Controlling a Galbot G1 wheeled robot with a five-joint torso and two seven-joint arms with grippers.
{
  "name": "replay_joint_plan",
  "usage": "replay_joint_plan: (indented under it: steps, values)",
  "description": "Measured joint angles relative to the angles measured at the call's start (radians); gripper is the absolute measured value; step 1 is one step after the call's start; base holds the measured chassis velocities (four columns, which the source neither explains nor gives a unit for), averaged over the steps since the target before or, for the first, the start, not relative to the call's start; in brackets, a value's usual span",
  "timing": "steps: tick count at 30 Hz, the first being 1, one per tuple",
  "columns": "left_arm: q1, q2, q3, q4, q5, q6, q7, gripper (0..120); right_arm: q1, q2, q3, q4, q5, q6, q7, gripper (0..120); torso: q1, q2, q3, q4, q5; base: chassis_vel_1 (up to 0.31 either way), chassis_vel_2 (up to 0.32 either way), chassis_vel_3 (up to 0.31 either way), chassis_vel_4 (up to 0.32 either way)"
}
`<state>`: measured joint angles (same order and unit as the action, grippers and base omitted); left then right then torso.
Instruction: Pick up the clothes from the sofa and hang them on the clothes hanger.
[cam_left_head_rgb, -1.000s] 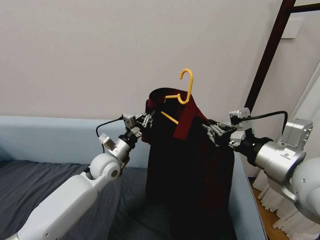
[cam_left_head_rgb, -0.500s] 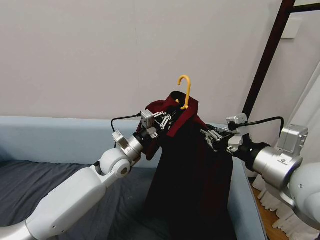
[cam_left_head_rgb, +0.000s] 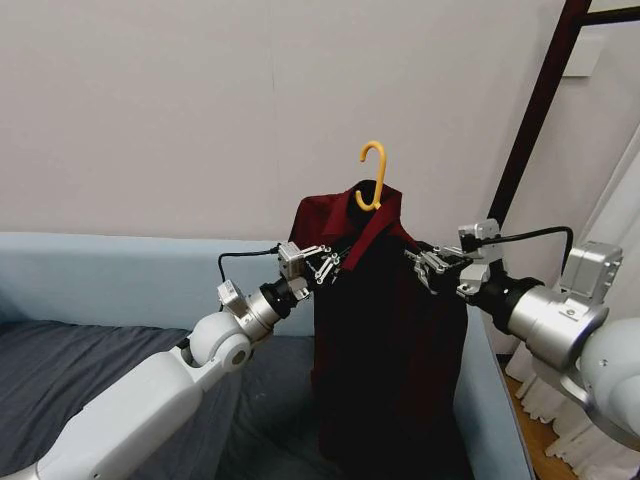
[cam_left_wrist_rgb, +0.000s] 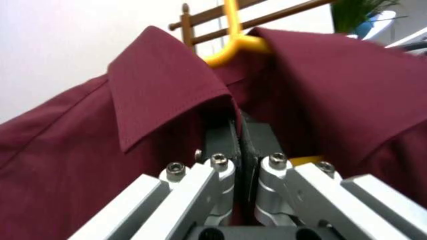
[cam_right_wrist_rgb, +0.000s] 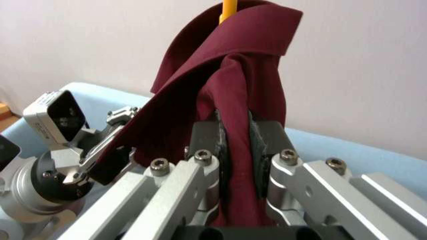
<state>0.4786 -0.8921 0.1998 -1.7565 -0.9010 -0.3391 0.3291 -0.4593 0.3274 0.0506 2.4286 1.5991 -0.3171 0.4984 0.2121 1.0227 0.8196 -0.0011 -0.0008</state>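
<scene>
A dark red collared shirt (cam_left_head_rgb: 385, 330) hangs on a yellow hanger (cam_left_head_rgb: 373, 172), held up in the air in front of the white wall. My left gripper (cam_left_head_rgb: 330, 262) is shut on the shirt's front edge just below the collar (cam_left_wrist_rgb: 167, 100). My right gripper (cam_left_head_rgb: 418, 262) is shut on the shirt's fabric (cam_right_wrist_rgb: 247, 100) at the other shoulder. The hanger's hook (cam_left_wrist_rgb: 230, 30) rises between the collar flaps; part of its bar shows in the shirt's open front. The left gripper (cam_right_wrist_rgb: 100, 155) also appears in the right wrist view.
A light blue sofa (cam_left_head_rgb: 110, 275) with a dark grey seat (cam_left_head_rgb: 60, 375) lies below and to the left. A dark wooden pole (cam_left_head_rgb: 535, 115) slants at the upper right. Pale curtain fabric (cam_left_head_rgb: 560, 420) and floor show at the lower right.
The shirt now sits squarely on the hanger, its collar open at the front below the hook. My left gripper moved sideways; the right gripper held its place.
</scene>
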Motion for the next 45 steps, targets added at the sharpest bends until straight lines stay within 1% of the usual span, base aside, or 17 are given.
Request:
replay_joint_plan:
  steps: [5,8,10,11,14,16,21,23,24,28,30,31,34,35,39,41,45]
  values:
    - [0.023,0.000,-0.016,-0.015,0.003,-0.013,-0.066,11,0.014,-0.014,0.001,0.000,0.023,0.006,0.000,8,0.000,0.000,0.000,-0.0001,0.0000,0.000,0.000,0.000,0.000]
    - [0.048,-0.002,-0.033,-0.028,0.007,-0.022,-0.087,25,0.022,-0.026,0.009,0.000,0.039,0.013,0.003,8,0.000,0.000,0.000,-0.0003,0.0001,0.000,0.000,0.000,0.000]
    - [0.075,0.002,-0.052,-0.032,0.019,-0.027,-0.089,33,0.024,-0.039,0.023,0.000,0.048,0.029,0.013,8,0.000,0.000,0.000,-0.0003,0.0000,0.000,0.000,0.000,0.000]
    - [0.075,0.002,-0.052,-0.032,0.019,-0.027,-0.089,33,0.024,-0.039,0.023,0.000,0.048,0.029,0.013,8,0.000,0.000,0.000,-0.0003,0.0000,0.000,0.000,0.000,0.000]
    - [0.121,0.015,-0.080,-0.033,0.039,-0.038,-0.085,48,0.047,-0.061,0.044,-0.006,0.066,0.044,0.030,8,0.000,0.000,0.000,0.0000,0.0000,0.000,0.000,0.000,0.000]
    - [0.135,0.017,-0.090,-0.033,0.042,-0.042,-0.084,51,0.055,-0.067,0.049,-0.009,0.070,0.046,0.036,8,0.000,0.000,0.000,0.0000,0.0000,0.000,0.000,0.000,0.000]
    - [0.226,0.020,-0.157,-0.013,0.044,-0.062,-0.082,71,0.102,-0.100,0.076,-0.021,0.087,0.033,0.115,8,0.000,0.000,0.000,0.0000,0.0000,0.000,0.000,0.000,0.000]
    - [0.228,0.020,-0.159,-0.012,0.044,-0.063,-0.082,71,0.104,-0.102,0.078,-0.022,0.088,0.031,0.120,8,0.000,0.000,0.000,0.0000,0.0000,0.000,0.000,0.000,0.000]
    - [0.236,0.019,-0.166,-0.008,0.045,-0.065,-0.082,81,0.108,-0.105,0.080,-0.022,0.090,0.028,0.127,8,0.000,0.000,0.000,-0.0001,0.0000,0.000,0.000,0.000,0.000]
    - [0.282,0.019,-0.201,0.017,0.053,-0.080,-0.103,97,0.179,-0.132,0.085,-0.037,0.117,-0.018,0.200,8,0.000,0.000,0.000,0.0000,-0.0001,0.000,0.000,0.000,0.000]
    - [0.311,0.018,-0.232,0.029,0.065,-0.085,-0.125,100,0.258,-0.161,0.075,-0.056,0.143,-0.069,0.271,8,0.000,0.000,0.000,0.0000,-0.0001,0.000,0.000,0.000,0.000]
    - [0.311,0.018,-0.232,0.029,0.065,-0.085,-0.125,100,0.258,-0.161,0.075,-0.056,0.143,-0.069,0.271,8,0.000,0.000,0.000,0.0000,-0.0001,0.000,0.000,0.000,0.000]
    - [0.340,0.019,-0.263,0.020,0.078,-0.087,-0.140,100,0.304,-0.220,0.082,-0.066,0.162,-0.122,0.338,8,0.000,0.000,0.000,-0.0002,0.0000,0.000,0.000,0.000,0.000]
    - [0.340,0.019,-0.263,0.020,0.078,-0.087,-0.140,100,0.304,-0.220,0.082,-0.066,0.162,-0.122,0.338,8,0.000,0.000,0.000,-0.0002,0.0000,0.000,0.000,0.000,0.000]
    - [0.377,0.027,-0.287,-0.040,0.093,-0.087,-0.166,100,0.303,-0.306,0.136,-0.079,0.186,-0.138,0.384,8,0.000,0.000,0.000,-0.0002,0.0002,0.000,0.000,0.000,0.000]
    - [0.382,0.029,-0.290,-0.048,0.095,-0.087,-0.167,100,0.298,-0.318,0.150,-0.086,0.190,-0.138,0.384,8,0.000,0.000,0.000,-0.0001,0.0002,0.000,0.000,0.000,0.000]
    - [0.403,0.032,-0.303,-0.066,0.100,-0.086,-0.168,100,0.234,-0.364,0.242,-0.117,0.195,-0.136,0.378,8,0.000,0.000,0.000,-0.0002,0.0002,0.000,0.000,0.000,0.000]
